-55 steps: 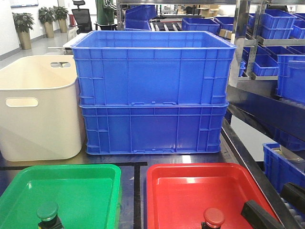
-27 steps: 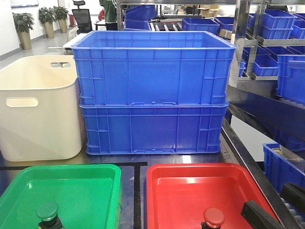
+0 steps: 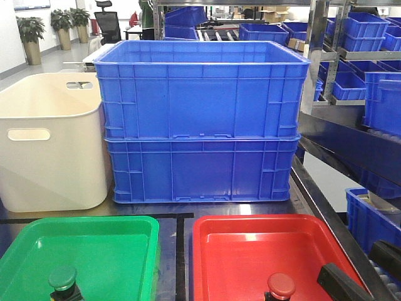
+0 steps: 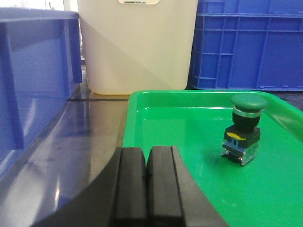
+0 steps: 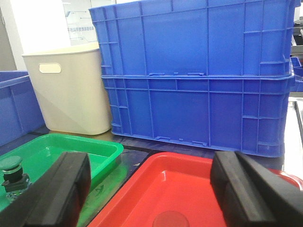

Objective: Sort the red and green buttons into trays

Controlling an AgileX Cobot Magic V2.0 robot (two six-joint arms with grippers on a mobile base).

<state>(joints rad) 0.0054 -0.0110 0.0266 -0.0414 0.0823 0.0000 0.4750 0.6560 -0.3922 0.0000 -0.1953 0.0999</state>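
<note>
Front view: stacked blue crates (image 3: 200,122) and cream tub (image 3: 50,144) behind both trays; left fingers (image 4: 147,184) closed, right fingers (image 5: 71,189) spread.

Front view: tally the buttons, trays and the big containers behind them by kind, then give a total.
Buttons: 2, green button and red button
Trays: 2, green tray and red tray
Blue crates, stacked: 2, top crate and bottom crate
Cream tub: 1
Total: 7
</note>
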